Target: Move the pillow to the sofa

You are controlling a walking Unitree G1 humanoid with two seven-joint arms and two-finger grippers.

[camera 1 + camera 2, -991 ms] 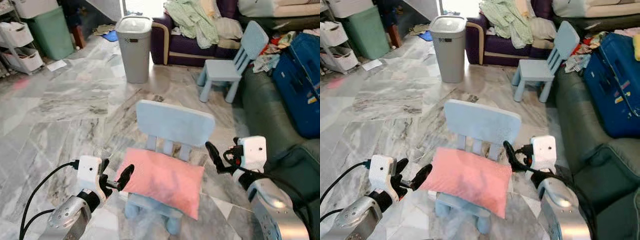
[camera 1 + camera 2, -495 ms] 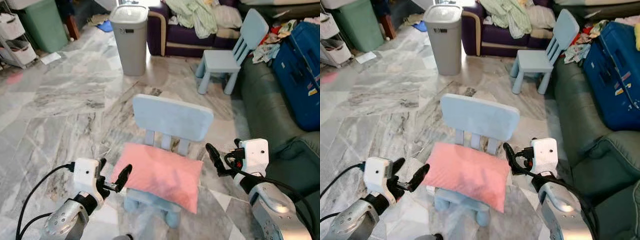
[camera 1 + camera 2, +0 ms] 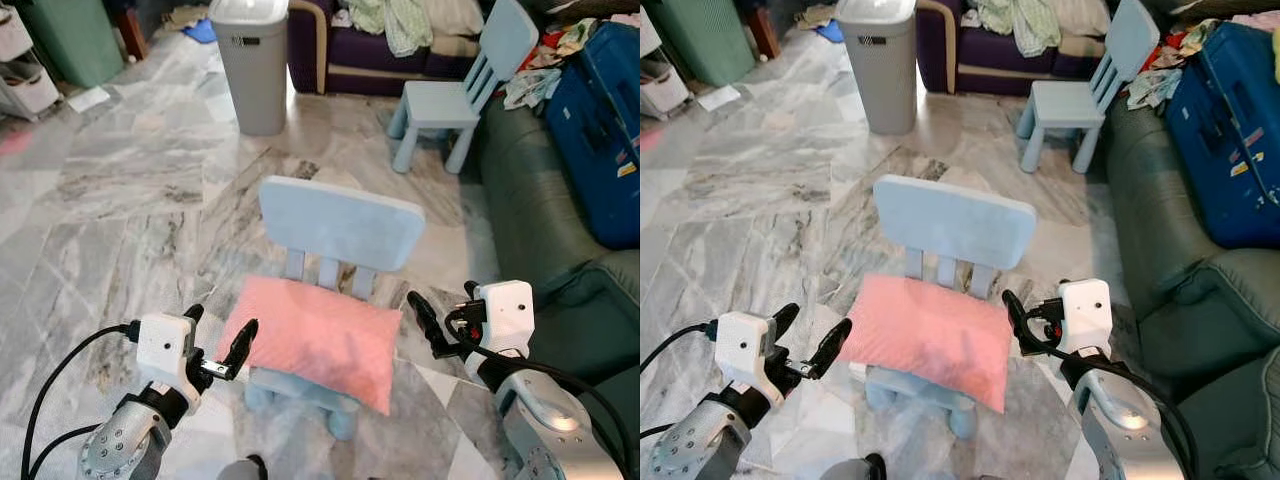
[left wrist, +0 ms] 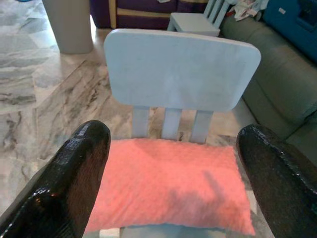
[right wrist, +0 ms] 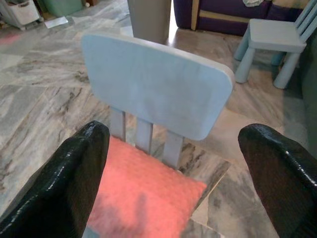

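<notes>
1. a small light blue chair [image 3: 340, 225] stands near, on the grey marble floor [image 3: 120, 200].
2. a second light blue chair [image 3: 455, 95] stands far right.
3. a grey bin [image 3: 247, 60] stands far, left of a purple couch [image 3: 350, 70] heaped with clothes [image 3: 400, 20].
4. a blue suitcase [image 3: 600, 130] lies at the right.

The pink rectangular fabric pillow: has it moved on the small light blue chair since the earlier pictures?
No. The pink rectangular fabric pillow lies on the seat of the small light blue chair as before, overhanging its sides; only the camera has shifted.
</notes>
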